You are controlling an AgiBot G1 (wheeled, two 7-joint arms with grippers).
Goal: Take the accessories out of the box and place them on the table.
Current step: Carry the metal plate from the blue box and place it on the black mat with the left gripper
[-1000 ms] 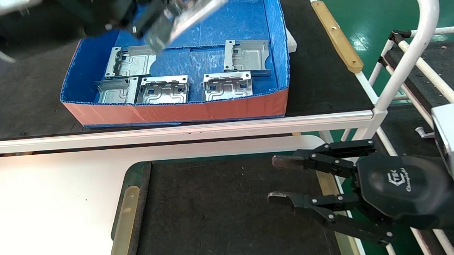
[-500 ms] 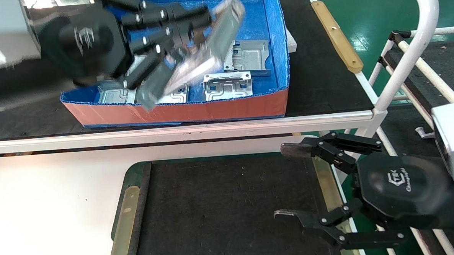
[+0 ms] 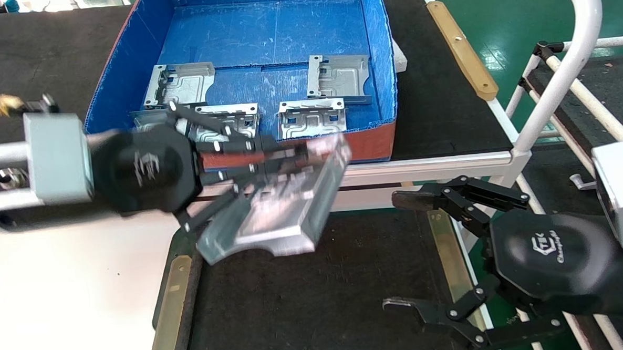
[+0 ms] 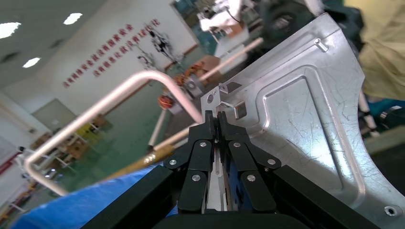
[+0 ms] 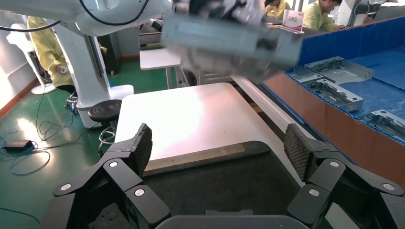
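Observation:
My left gripper [image 3: 300, 155] is shut on one silver accessory plate [image 3: 287, 213], held tilted in the air over the far left part of the dark mat [image 3: 322, 301] on the white table [image 3: 59, 291]. In the left wrist view the fingers [image 4: 214, 117] pinch the plate's [image 4: 296, 124] flange edge. Several more plates lie in the blue box [image 3: 380, 61], such as one at the back right [image 3: 339, 76] and one at the front [image 3: 311, 120]. My right gripper [image 3: 393, 250] is open and empty over the mat's right edge; it also shows in the right wrist view [image 5: 219, 145].
The box stands on a black-topped bench with a white front rail [image 3: 437, 161]. Brass strips [image 3: 172, 302] [image 3: 443, 243] flank the mat. A white tube frame [image 3: 574, 53] rises at the right. The right wrist view shows the box's orange wall [image 5: 325, 119].
My left gripper has carried the plate out of the box, towards me and down, over the bench rail to the mat's far edge. My right gripper has opened wider.

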